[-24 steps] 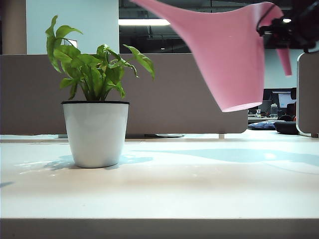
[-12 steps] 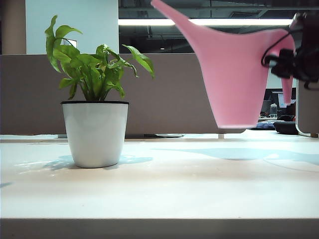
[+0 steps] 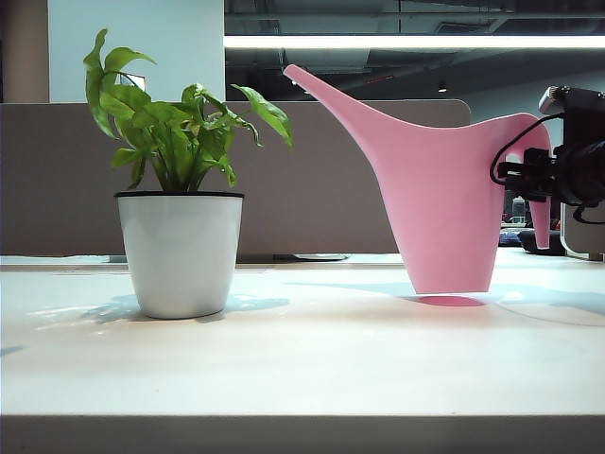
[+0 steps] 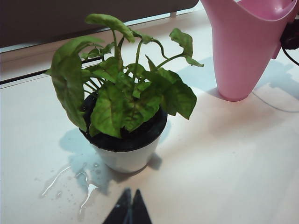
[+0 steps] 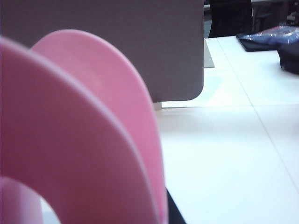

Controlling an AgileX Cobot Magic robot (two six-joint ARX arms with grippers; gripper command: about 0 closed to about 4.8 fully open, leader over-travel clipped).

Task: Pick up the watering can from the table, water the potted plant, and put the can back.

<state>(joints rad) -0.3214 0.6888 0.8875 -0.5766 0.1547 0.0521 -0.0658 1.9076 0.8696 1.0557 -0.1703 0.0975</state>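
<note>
Right end effector (image 3: 541, 180), black, at the right of the exterior view, grips the handle of the tall pink plastic watering can (image 3: 444, 199), upright just above the broad off-white worktop (image 3: 312, 350), well apart from the leafy green plant in its white black-rimmed pot (image 3: 180, 246). Left end effector (image 4: 127, 210), fingertips together, hovers near the pot beside water droplets (image 4: 86, 191). No writing is readable.

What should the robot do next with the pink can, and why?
Probably set it down and let go. The can is upright just above the table, apart from the plant, with the right gripper at its handle. The left gripper hovers near the pot, shut.
</note>
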